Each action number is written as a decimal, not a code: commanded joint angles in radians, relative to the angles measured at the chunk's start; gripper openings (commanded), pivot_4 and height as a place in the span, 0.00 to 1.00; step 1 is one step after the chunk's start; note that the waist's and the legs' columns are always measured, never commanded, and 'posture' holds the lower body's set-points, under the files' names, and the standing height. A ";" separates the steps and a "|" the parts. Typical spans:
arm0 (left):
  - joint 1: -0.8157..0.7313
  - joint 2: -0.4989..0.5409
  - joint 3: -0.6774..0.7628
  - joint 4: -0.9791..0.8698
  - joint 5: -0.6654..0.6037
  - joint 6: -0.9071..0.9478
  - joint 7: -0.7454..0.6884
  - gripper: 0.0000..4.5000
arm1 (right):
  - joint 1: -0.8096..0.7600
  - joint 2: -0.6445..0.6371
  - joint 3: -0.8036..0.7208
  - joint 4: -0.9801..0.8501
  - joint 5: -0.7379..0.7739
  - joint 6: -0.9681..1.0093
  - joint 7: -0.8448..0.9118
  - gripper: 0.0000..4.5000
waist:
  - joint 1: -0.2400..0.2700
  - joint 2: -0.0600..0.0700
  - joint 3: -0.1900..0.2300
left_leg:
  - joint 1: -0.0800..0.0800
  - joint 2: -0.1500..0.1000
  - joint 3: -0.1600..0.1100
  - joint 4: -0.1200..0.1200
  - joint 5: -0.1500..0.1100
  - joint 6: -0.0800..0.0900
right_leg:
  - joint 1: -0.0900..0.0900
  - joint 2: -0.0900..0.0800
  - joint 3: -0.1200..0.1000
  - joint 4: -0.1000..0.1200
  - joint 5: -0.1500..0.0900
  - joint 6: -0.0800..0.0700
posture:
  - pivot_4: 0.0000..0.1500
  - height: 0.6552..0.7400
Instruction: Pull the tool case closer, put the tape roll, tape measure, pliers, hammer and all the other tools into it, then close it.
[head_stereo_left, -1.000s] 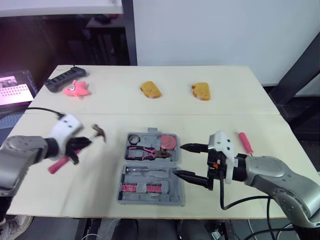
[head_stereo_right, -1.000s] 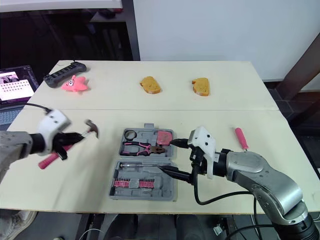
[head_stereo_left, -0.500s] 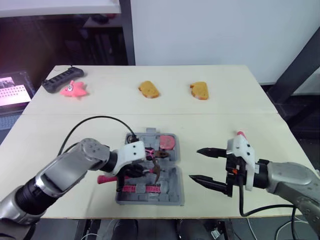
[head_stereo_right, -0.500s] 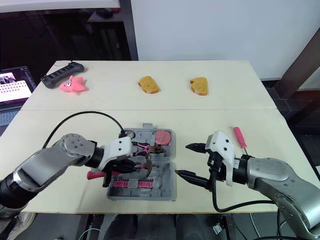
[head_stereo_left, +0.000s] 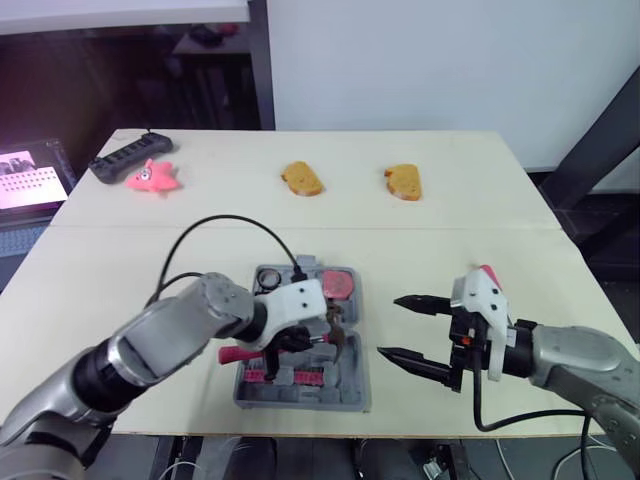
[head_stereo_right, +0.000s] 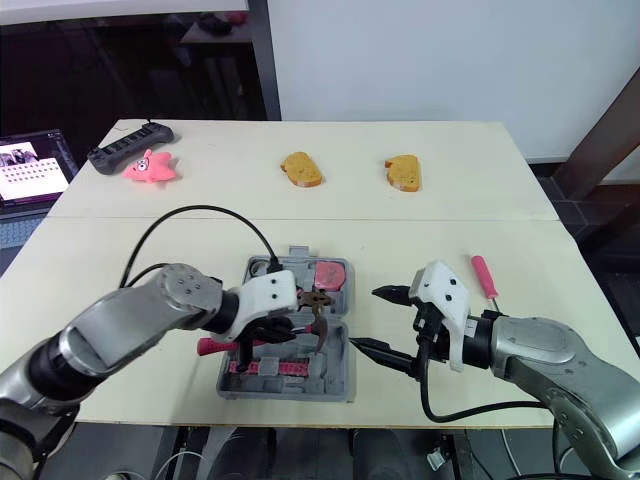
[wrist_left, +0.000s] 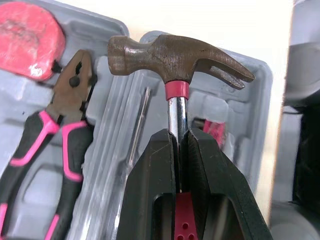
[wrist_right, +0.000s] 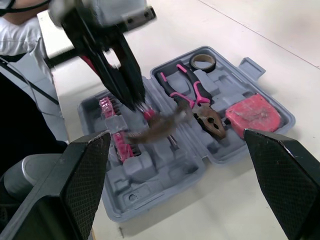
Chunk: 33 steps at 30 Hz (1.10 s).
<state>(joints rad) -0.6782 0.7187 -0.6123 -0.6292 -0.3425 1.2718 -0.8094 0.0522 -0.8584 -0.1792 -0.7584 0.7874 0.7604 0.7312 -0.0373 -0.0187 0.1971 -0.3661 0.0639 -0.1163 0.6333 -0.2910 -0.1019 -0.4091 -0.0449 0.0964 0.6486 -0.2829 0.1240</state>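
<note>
Grey arm (head_stereo_left: 165, 340) bends inward, left tool (wrist_left: 179, 139) clamping hammer (wrist_left: 175, 52) over open case (head_stereo_left: 320, 396).

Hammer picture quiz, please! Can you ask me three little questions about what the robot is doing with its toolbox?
1. True or false: the left gripper holds the hammer over the case.
2. What colour is the handle of the screwdriver lying on the table outside the case? A pink, B green, C blue.
3. Fill the gap: the right gripper is ____ (open or shut).

Key: 1 true; 2 A; 3 open.
</note>
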 joint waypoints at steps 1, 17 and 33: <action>-0.069 -0.028 -0.070 -0.013 0.039 -0.012 0.035 0.01 | -0.009 0.006 -0.005 -0.004 0.002 -0.013 -0.004 1.00 | 0.000 0.000 0.000 | 0.000 0.000 0.000 0.000 0.000 0.000 | 0.000 0.000 0.000 0.000 0.000 0.000 | 1.00 1.00; -0.082 -0.086 -0.198 -0.004 0.080 -0.003 0.114 0.01 | 0.001 0.010 0.016 0.000 -0.017 0.001 -0.037 1.00 | 0.004 0.000 0.000 | 0.000 0.000 0.000 0.001 0.000 0.000 | 0.000 0.000 0.000 0.000 0.000 0.000 | 1.00 1.00; -0.062 -0.064 -0.298 0.065 0.134 -0.080 0.118 0.01 | 0.030 0.011 0.001 -0.035 0.002 0.031 -0.057 1.00 | 0.019 0.000 0.000 | 0.000 0.000 0.000 0.001 0.000 0.000 | 0.000 0.000 0.000 0.000 0.000 0.000 | 1.00 1.00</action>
<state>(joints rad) -0.7423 0.6497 -0.9200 -0.5586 -0.2262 1.2096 -0.6889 0.0762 -0.8468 -0.1593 -0.7590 0.7705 0.7986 0.6723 -0.0180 -0.0185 0.1969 -0.3657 0.0638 -0.1165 0.6346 -0.2910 -0.1020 -0.4087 -0.0448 0.0964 0.6491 -0.2828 0.1240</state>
